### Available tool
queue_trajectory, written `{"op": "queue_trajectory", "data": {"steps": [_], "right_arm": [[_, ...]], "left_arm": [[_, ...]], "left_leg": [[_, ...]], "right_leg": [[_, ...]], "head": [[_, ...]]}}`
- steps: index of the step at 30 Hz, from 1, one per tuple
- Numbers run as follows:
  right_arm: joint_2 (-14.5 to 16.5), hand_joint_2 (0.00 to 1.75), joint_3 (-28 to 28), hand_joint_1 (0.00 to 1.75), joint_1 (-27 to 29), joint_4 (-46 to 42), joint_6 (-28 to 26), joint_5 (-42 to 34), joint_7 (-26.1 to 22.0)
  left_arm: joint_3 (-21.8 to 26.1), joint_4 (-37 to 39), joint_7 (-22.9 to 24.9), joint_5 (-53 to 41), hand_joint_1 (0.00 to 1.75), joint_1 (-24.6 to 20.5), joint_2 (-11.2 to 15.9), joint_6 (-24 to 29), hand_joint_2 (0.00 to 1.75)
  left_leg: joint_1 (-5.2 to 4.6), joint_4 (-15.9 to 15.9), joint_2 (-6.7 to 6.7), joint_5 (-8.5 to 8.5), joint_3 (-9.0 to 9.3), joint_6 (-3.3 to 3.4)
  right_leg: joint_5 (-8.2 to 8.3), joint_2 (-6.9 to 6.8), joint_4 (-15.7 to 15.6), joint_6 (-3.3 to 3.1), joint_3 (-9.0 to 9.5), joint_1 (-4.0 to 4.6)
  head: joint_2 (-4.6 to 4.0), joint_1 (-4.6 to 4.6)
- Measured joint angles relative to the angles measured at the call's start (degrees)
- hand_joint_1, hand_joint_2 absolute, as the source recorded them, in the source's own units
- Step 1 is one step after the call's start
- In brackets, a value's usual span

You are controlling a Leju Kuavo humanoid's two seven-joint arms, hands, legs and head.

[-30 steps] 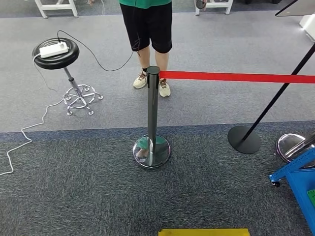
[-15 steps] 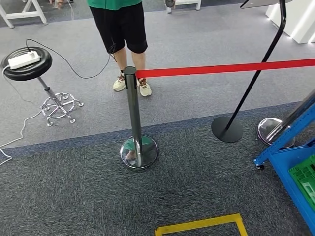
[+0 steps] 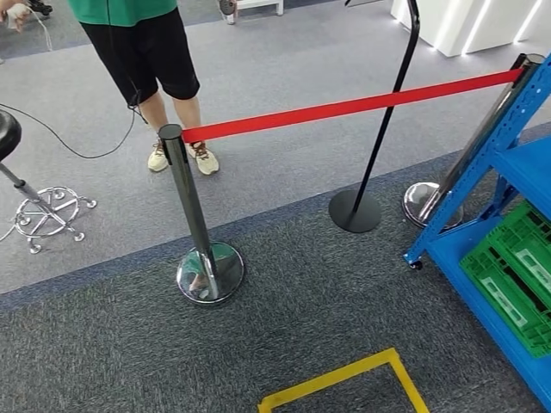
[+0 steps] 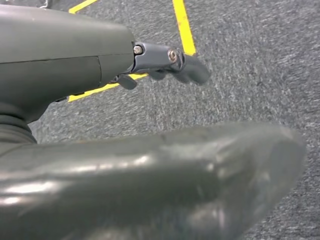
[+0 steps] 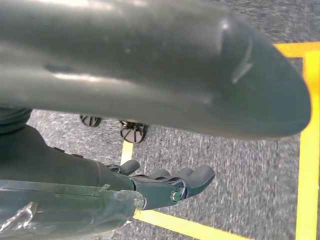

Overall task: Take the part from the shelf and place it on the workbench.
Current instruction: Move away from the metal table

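At far right: blue shelf (image 3: pixel 513 163) holding green crate (image 3: pixel 513 275), approach underway.
Left robot hand (image 4: pixel 170 62) and right robot hand (image 5: pixel 170 185) hanging empty, fingers apart (part itself not discernible), presumably kept free for grasping.

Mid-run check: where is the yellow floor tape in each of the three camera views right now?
Head view: the yellow floor tape sits at the bottom centre, one corner showing on the dark grey carpet.
Left wrist view: the tape runs behind the left hand.
Right wrist view: the tape borders the picture beyond the right hand.
Shared landmark: the carpet, under the tape in all three.
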Motion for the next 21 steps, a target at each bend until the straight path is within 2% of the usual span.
{"op": "queue_trajectory", "data": {"steps": [1, 2, 3, 4, 6, 7, 8, 9, 10, 12, 13, 14, 15, 17, 19, 21], "right_arm": [[-0.02, 0.00, 0.00, 0.00, 0.18, -0.01, -0.01, -0.10, -0.07], [-0.03, 0.00, 0.00, 0.00, 0.42, -0.01, -0.01, -0.14, -0.10], [-0.03, 0.00, 0.00, 0.00, 0.57, 0.00, -0.01, -0.19, -0.13], [-0.04, 0.00, 0.00, 0.00, 0.56, 0.01, -0.01, -0.25, -0.15], [-0.07, 0.00, 0.00, 0.00, 0.28, 0.01, 0.01, -0.38, -0.23], [-0.08, 0.00, 0.00, 0.00, 0.17, 0.01, 0.02, -0.42, -0.26], [-0.09, 0.00, 0.00, 0.00, 0.17, 0.01, 0.03, -0.45, -0.27], [-0.10, 0.00, 0.00, 0.00, 0.23, 0.01, 0.04, -0.50, -0.27], [-0.13, 0.00, 0.00, 0.00, 0.30, 0.01, 0.04, -0.54, -0.27], [-0.21, 0.00, 0.00, 0.00, 0.27, 0.01, 0.04, -0.60, -0.27], [-0.24, 0.00, 0.00, 0.00, 0.17, 0.01, 0.06, -0.61, -0.28], [-0.25, 0.00, 0.00, 0.00, 0.08, 0.01, 0.09, -0.65, -0.29], [-0.25, 0.00, 0.00, 0.00, 0.04, 0.01, 0.14, -0.70, -0.30], [-0.28, 0.00, 0.00, 0.00, 0.12, 0.01, 0.26, -0.93, -0.33], [-0.31, 0.00, 0.00, 0.00, 0.16, 0.01, 0.38, -1.16, -0.36], [-0.33, 0.00, 0.00, 0.00, 0.03, 0.01, 0.50, -1.25, -0.38]], "left_arm": [[0.00, 0.01, -0.04, -0.10, 0.00, -0.03, -0.02, -0.01, 0.00], [0.00, 0.01, -0.07, -0.18, 0.00, -0.06, -0.03, -0.01, 0.00], [0.00, 0.01, -0.10, -0.26, 0.00, -0.07, -0.03, -0.01, 0.00], [0.00, 0.01, -0.13, -0.30, 0.00, -0.01, -0.03, -0.02, 0.00], [0.00, 0.01, -0.17, -0.32, 0.00, 0.26, -0.03, -0.06, 0.00], [0.00, 0.01, -0.17, -0.32, 0.00, 0.38, -0.03, -0.10, 0.00], [0.00, 0.01, -0.17, -0.33, 0.00, 0.42, -0.03, -0.13, 0.00], [0.00, 0.01, -0.17, -0.33, 0.00, 0.39, -0.03, -0.15, 0.00], [0.00, 0.01, -0.17, -0.33, 0.00, 0.34, -0.03, -0.17, 0.00], [0.00, 0.01, -0.19, -0.34, 0.00, 0.29, -0.03, -0.19, 0.00], [0.00, 0.01, -0.20, -0.35, 0.00, 0.29, -0.03, -0.20, 0.00], [0.00, 0.01, -0.21, -0.35, 0.00, 0.27, -0.02, -0.25, 0.00], [0.00, 0.01, -0.24, -0.36, 0.00, 0.21, -0.04, -0.29, 0.00], [0.00, 0.01, -0.30, -0.35, 0.00, -0.02, -0.11, -0.44, 0.00], [0.00, 0.01, -0.34, -0.31, 0.00, -0.14, -0.20, -0.54, 0.00], [0.00, 0.01, -0.37, -0.28, 0.00, -0.05, -0.25, -0.58, 0.00]], "left_leg": [[-0.12, -0.11, 0.58, 0.00, 0.01, 0.50], [-0.20, -0.30, 1.25, 0.19, 0.05, 1.01], [-0.26, -0.49, 1.95, 0.37, 0.10, 1.54], [-0.31, -0.68, 2.74, 0.52, 0.13, 1.98], [-0.67, -0.77, 4.34, 0.54, 0.14, 2.50], [-0.84, -0.76, 5.15, 0.49, 0.13, 2.59], [-0.96, -0.75, 5.90, 0.45, 0.15, 2.65], [-1.02, -0.74, 6.57, 0.40, 0.19, 2.65], [-1.05, -0.73, 7.20, 0.33, 0.29, 2.59], [-1.18, -0.66, 8.31, 0.06, 0.62, 2.21], [-1.31, -0.58, 8.77, -0.14, 0.83, 1.92], [-1.42, -0.52, 9.20, -0.29, 1.00, 1.60], [-1.49, -0.53, 9.61, -0.37, 1.15, 1.28], [-1.29, -0.66, 10.30, -0.48, 1.42, 0.61], [-1.05, 1.16, 9.00, -2.09, 0.80, -0.02], [-0.92, 7.62, 6.66, -5.73, -2.11, -0.38]], "right_leg": [[0.20, 0.63, -0.24, 0.46, -0.25, -0.22], [0.25, 0.59, -0.22, 0.78, -0.45, -0.37], [-0.33, -0.44, 0.56, 0.99, -0.92, -0.37], [-1.64, -2.00, 2.55, 1.12, -1.85, -0.31], [-5.76, -5.39, 9.84, 1.19, -5.16, -0.14], [-7.45, -6.07, 13.58, 1.25, -6.81, -0.14], [-8.20, -6.37, 15.91, 1.27, -7.73, -0.14], [-7.84, -6.54, 16.07, 1.27, -7.56, -0.14], [-6.50, -6.82, 13.82, 1.23, -6.14, -0.14], [-3.14, -8.76, 5.84, 1.06, -1.52, -0.06], [-2.02, -9.71, 2.68, 0.88, 0.29, 0.00], [-1.51, -10.33, 0.93, 0.65, 1.26, 0.09], [-1.41, -10.35, 0.44, 0.37, 1.41, 0.23], [-1.19, -9.13, 0.32, -0.30, 1.20, 0.27], [-0.89, -8.05, 0.06, -0.95, 1.22, 0.07], [-0.69, -6.88, -0.03, -1.28, 1.23, -0.07]], "head": [[0.00, 0.00], [-0.01, -0.01], [-0.01, 0.15], [-0.01, 0.37], [-0.01, 0.83], [-0.01, 0.93], [-0.01, 0.96], [-0.01, 0.97], [-0.01, 0.99], [-0.01, 1.09], [-0.01, 1.11], [-0.01, 1.09], [-0.01, 1.05], [-0.01, 0.99], [-0.01, 0.80], [-0.01, 0.46]]}}
